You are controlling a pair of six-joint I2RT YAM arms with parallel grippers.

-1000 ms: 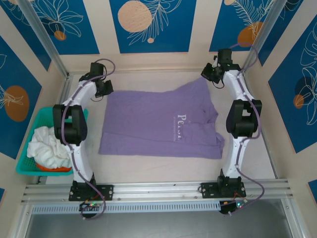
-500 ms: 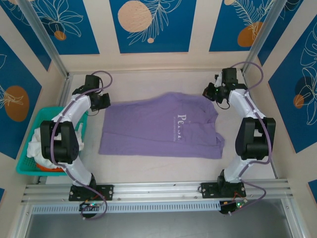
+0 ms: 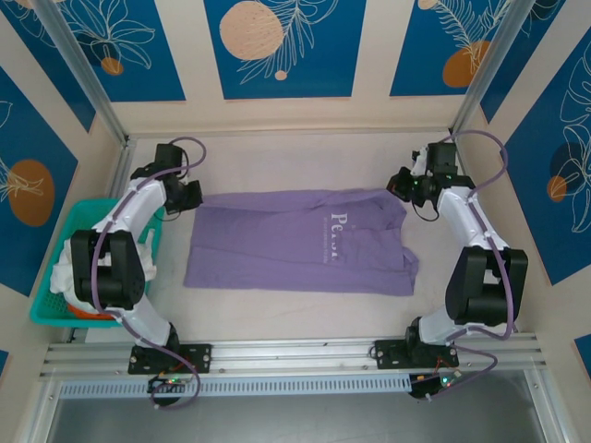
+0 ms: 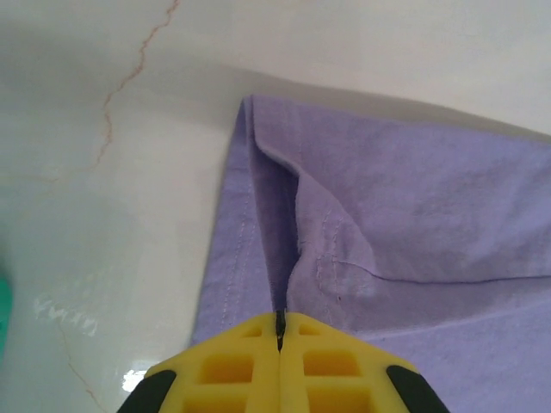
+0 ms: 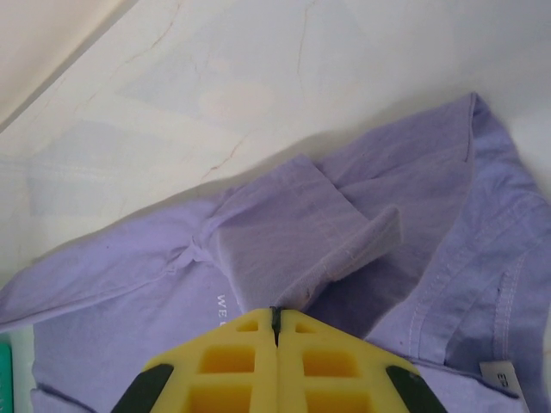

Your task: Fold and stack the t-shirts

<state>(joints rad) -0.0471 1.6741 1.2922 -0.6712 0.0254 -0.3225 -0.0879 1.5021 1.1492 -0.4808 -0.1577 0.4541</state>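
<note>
Both of my hands are pressed fully closed, and each one pinches a bit of the lavender t-shirt (image 3: 305, 242). My left hand (image 3: 189, 196) sits at the shirt's far left corner. In its wrist view the yellow fingers (image 4: 224, 370) meet with no gap, and a raised ridge of purple cloth runs straight into the seam between them. My right hand (image 3: 399, 185) sits at the far right corner. From that wrist I see a small flap of the purple fabric lifted off the layer below and drawn in between the closed fingertips.

The shirt lies spread over the middle of the pale surface (image 3: 305, 309), its long side running left to right between my two arms. A narrow band along its far edge is doubled over. The white lettering (image 3: 340, 235) faces up, right of centre, and the cloth bunches a little at the near right corner.

Some white t-shirts (image 3: 66, 255) are heaped in the teal basket (image 3: 44, 312) at the left edge of the surface, beside my left arm and apart from the lavender one.
</note>
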